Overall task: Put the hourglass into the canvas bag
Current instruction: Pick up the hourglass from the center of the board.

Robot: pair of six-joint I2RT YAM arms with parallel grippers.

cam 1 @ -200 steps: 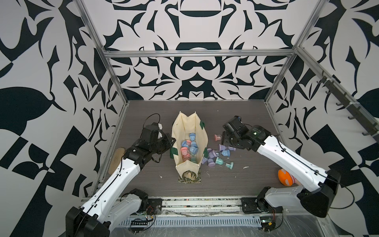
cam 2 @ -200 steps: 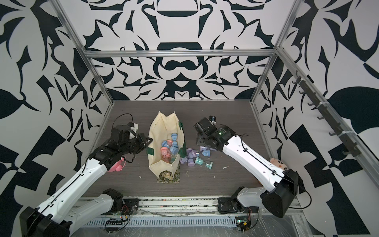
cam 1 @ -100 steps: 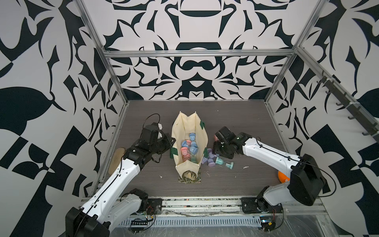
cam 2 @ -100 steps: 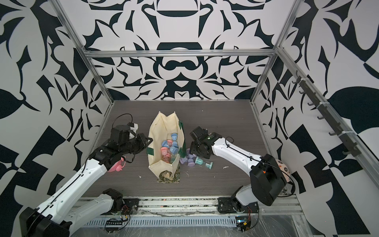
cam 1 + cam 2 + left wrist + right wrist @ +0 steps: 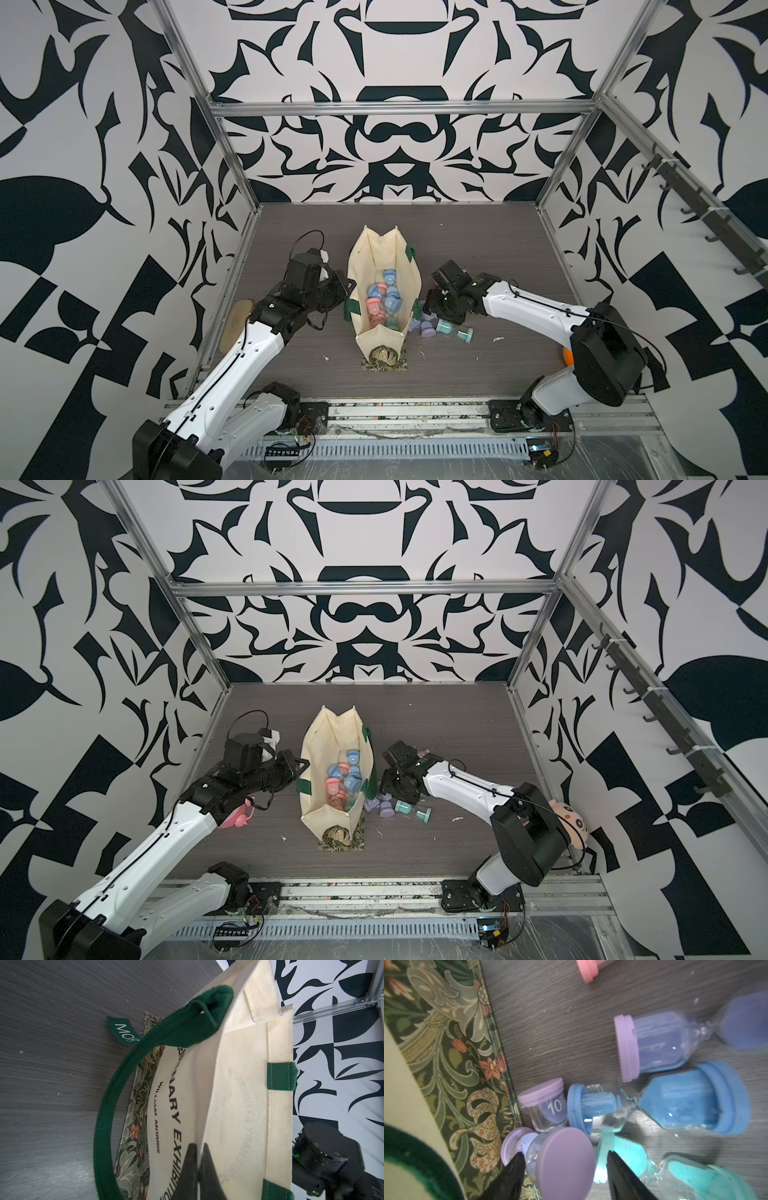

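My left gripper (image 5: pixel 198 1147) is pressed together on the canvas bag's (image 5: pixel 365 266) 9 o'clock wall, propping the mouth open. The right gripper (image 5: pixel 564 1153) is down in the loose pile at the bag's 4 o'clock. Its jaws are spread either side of a lilac hourglass (image 5: pixel 562 1169) and not pinching. I judge the hourglass light, hard and slick, with clear glass thin at the waist, so I'd grip gently across a plastic cap. A teal hourglass (image 5: pixel 695 1178) crowds the finger away from the bag, with a blue one (image 5: pixel 675 1105) close by. The bag's floral panel (image 5: pixel 456 1064) sits just beside the other finger, where fabric could snag. The green handle (image 5: pixel 417 309) hangs at the 3 o'clock rim, right where I'd cross.
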